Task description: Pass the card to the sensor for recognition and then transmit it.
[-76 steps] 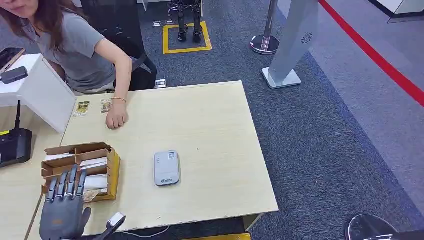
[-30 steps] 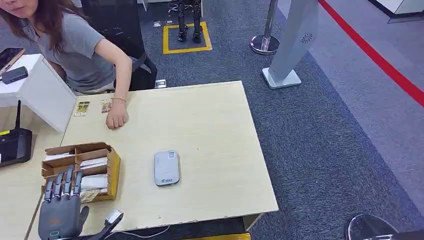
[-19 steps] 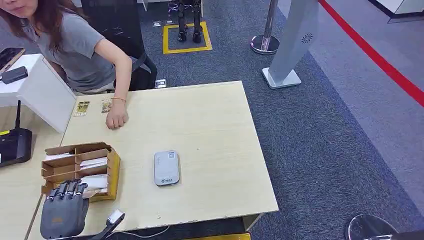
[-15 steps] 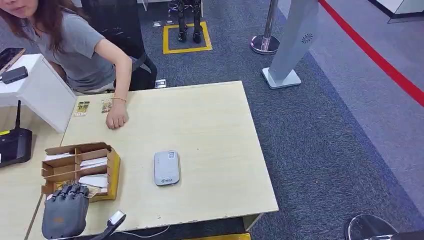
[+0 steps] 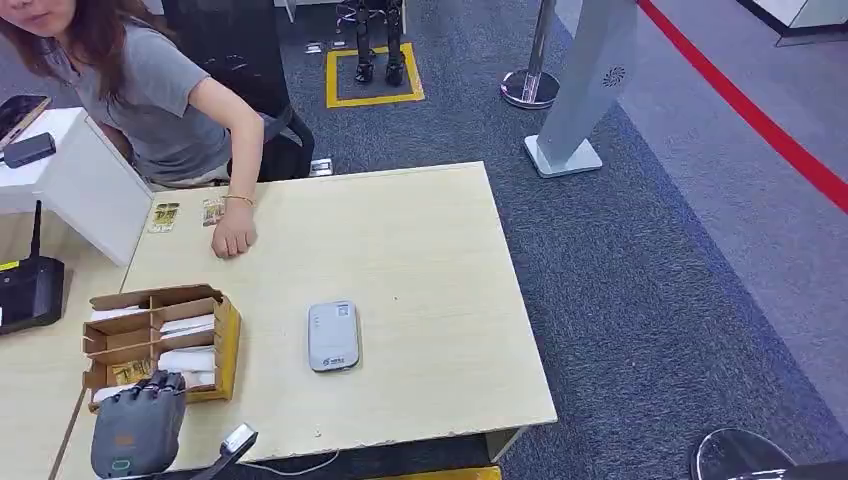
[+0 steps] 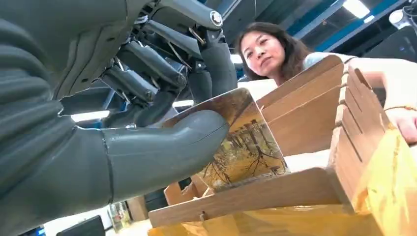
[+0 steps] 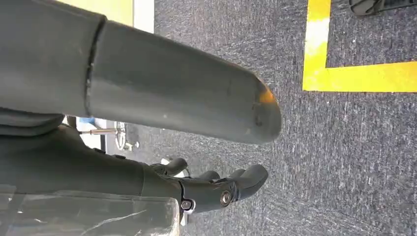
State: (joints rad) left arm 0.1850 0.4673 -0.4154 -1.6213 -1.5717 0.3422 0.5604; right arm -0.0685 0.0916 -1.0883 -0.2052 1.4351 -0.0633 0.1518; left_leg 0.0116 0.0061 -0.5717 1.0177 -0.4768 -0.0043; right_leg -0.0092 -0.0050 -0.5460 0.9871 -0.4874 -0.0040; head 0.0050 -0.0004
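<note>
The left hand (image 5: 138, 432) sits at the near-left corner of the table (image 5: 420, 250), its fingers curled down over the nearest slot of the cardboard card box (image 5: 165, 338). Just behind the hand is the table's front edge; to its left runs the seam with a neighbouring desk carrying a black router (image 5: 28, 290). To its right the tabletop lies broad and bare as far as the grey card sensor (image 5: 333, 335), which lies flat, well apart from the hand, with more bare wood past it out to the table's right edge. Ahead of the hand, beyond the box, a person's hand (image 5: 233, 238) rests on the far part of the table, near two small cards (image 5: 187, 214) by the far-left corner. In the left wrist view the hand's thumb (image 6: 162, 152) presses on the printed face of a card (image 6: 246, 150) while the dark fingers (image 6: 147, 64) close behind it — the card is pinched, tilted, its lower edge still down inside the box's front compartment. The right hand (image 7: 216, 189) hangs over grey carpet by a yellow floor line, fingers open and extended and holding nothing.
</note>
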